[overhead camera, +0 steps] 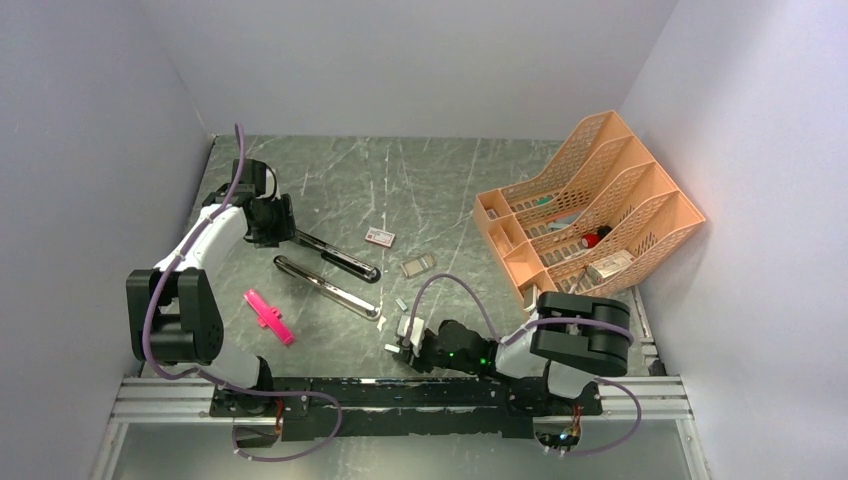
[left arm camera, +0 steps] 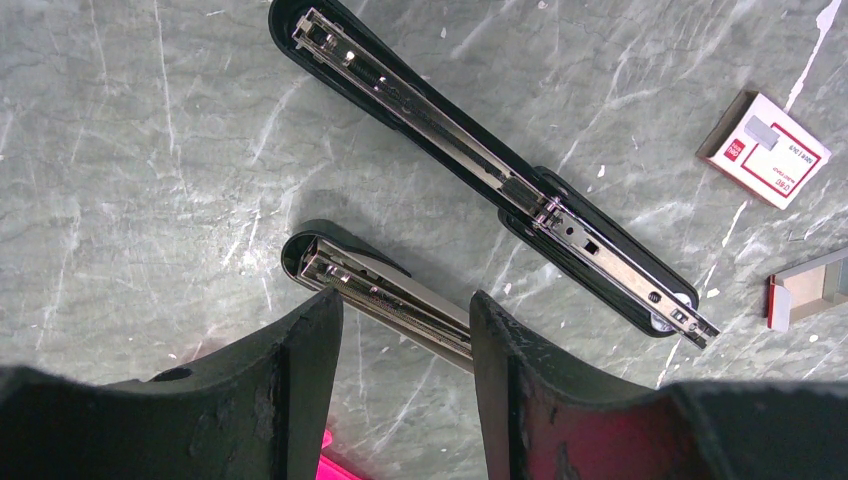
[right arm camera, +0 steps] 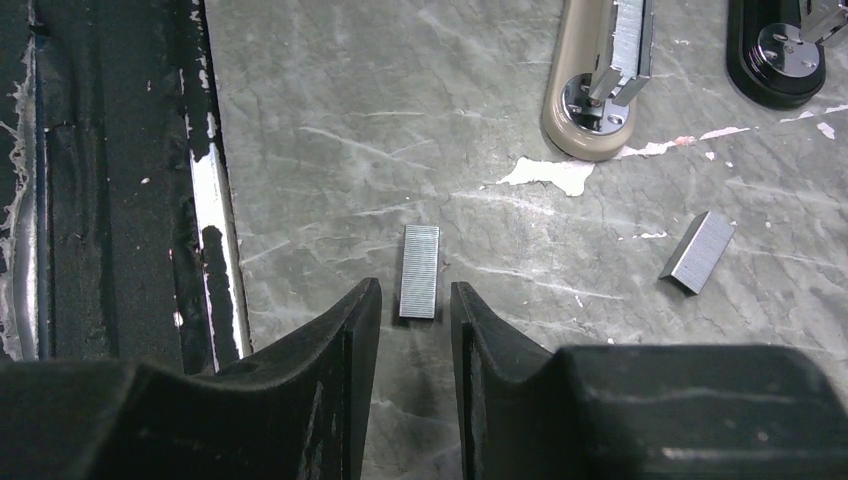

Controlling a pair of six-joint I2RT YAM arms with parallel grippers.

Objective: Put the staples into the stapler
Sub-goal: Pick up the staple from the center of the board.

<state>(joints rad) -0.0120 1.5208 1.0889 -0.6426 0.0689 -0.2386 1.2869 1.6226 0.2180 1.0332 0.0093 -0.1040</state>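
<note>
The black stapler lies opened flat on the table, its chrome rail facing up. My left gripper hovers open by its far-left end, and the silver-grey stapler runs under the fingertips. One staple strip lies flat near the table's front edge. Its near end sits between the tips of my right gripper, with a gap on each side. That gripper is open and low over the table. A second strip lies behind it.
The red-and-white staple box and its open tray lie behind the staplers. A pink cross-shaped piece is at the front left. An orange file organiser stands at the right. The black mounting rail runs close beside my right gripper.
</note>
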